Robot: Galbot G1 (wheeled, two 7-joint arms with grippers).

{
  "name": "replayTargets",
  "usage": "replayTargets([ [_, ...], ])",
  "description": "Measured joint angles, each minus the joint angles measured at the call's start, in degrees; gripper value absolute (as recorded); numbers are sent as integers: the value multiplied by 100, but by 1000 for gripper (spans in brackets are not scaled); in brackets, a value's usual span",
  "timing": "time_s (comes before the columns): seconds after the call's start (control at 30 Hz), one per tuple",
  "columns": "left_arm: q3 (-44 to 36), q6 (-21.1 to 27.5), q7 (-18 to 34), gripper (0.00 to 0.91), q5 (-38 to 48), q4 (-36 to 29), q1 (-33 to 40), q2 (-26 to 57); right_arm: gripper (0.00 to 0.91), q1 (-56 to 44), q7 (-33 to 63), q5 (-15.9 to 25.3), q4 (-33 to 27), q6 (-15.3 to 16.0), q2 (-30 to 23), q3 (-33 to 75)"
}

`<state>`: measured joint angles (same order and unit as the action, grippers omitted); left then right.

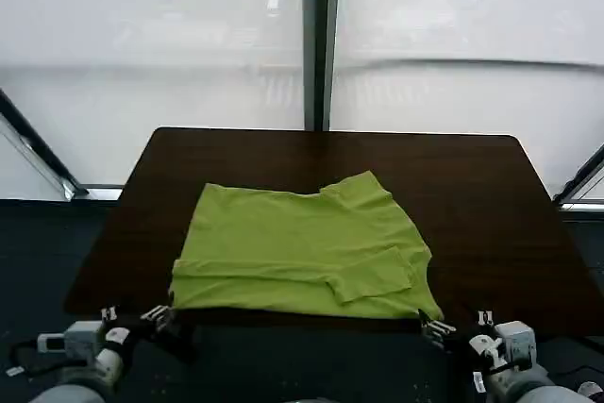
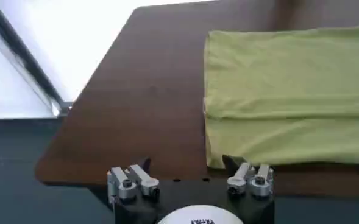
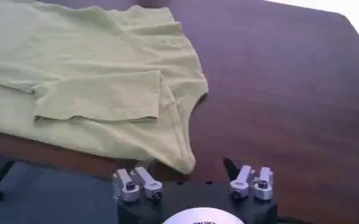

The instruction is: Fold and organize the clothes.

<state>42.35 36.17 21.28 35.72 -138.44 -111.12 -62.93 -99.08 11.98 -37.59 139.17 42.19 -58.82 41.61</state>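
The clothes are one lime-green T-shirt (image 1: 297, 252), lying partly folded on the dark brown table (image 1: 491, 195) with a sleeve laid over its front right part. My left gripper (image 1: 162, 316) is open at the table's near edge, just outside the shirt's near-left corner (image 2: 219, 155). In the left wrist view that gripper (image 2: 188, 165) has the corner beside one finger. My right gripper (image 1: 432, 329) is open at the shirt's near-right corner. In the right wrist view the gripper (image 3: 188, 167) has that corner (image 3: 185, 159) lying between its spread fingers, with nothing pinched.
Bare table wood (image 3: 277, 91) stretches to the right of the shirt and behind it, and to its left. Frosted window panes with a dark upright post (image 1: 317, 40) stand behind the table. Dark floor lies below the near edge.
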Motion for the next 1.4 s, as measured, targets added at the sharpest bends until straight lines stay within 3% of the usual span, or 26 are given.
replayTargets([
  [0.23, -211, 200, 152, 878, 726, 60, 1082, 297, 878, 1577, 262, -303, -917, -1, 204, -459],
  [0.57, -651, 603, 450, 878, 2006, 852, 2805, 822, 878, 3330, 516, -373, -2362, 0, 93, -1524],
  [1.03, -1841, 604, 405, 878, 2597, 2952, 5127, 973, 878, 4475, 530, -564, -3739, 0, -221, -2499],
  [1.4, -2329, 602, 221, 878, 2452, 3916, 5896, 906, 878, 4921, 574, -582, -4232, 0, -304, -2919],
])
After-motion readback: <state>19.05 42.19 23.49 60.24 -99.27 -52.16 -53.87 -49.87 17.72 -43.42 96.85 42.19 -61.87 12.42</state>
